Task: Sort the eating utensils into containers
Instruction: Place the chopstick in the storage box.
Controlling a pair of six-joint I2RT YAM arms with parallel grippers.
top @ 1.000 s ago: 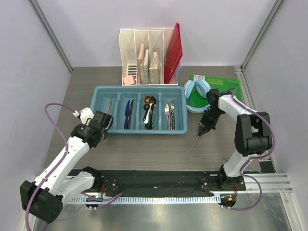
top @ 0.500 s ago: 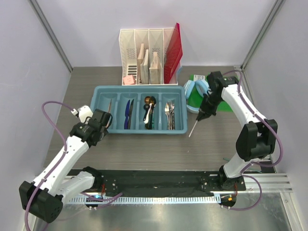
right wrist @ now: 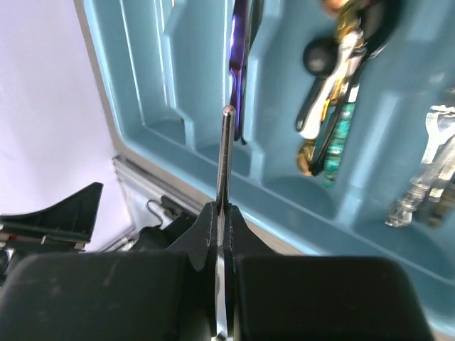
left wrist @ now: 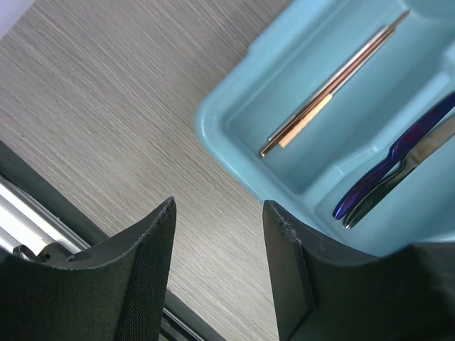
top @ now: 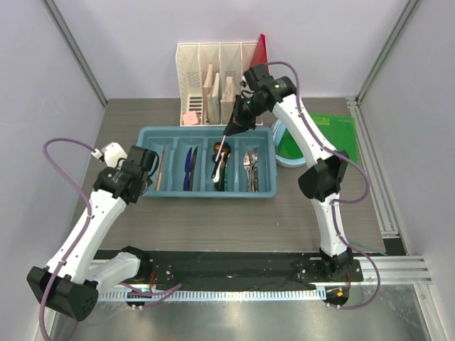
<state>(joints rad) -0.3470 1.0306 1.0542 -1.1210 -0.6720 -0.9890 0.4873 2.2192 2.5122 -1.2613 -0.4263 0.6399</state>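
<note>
The light blue cutlery tray (top: 206,194) lies mid-table. Its compartments hold, from left to right, brown chopsticks (top: 161,162), blue and dark knives (top: 190,167), gold and dark spoons (top: 222,167) and silver forks (top: 249,169). My right gripper (top: 231,130) is shut on a thin chopstick (top: 222,148) and holds it above the tray's middle. In the right wrist view the chopstick (right wrist: 225,156) points from the closed gripper (right wrist: 222,213) over the knife compartment (right wrist: 238,42). My left gripper (top: 146,162) is open and empty at the tray's left end (left wrist: 213,128), with chopsticks (left wrist: 334,85) inside.
A white slotted file organizer (top: 206,82) with a red folder (top: 256,71) stands behind the tray. Pink sticky notes (top: 190,118) lie at its foot. Light blue headphones (top: 283,138) and a green mat (top: 341,135) lie to the right, partly behind my right arm.
My right arm has swung from the table's right side to above the tray's middle, carrying the chopstick. My left gripper has shifted slightly back and left by the tray's end.
</note>
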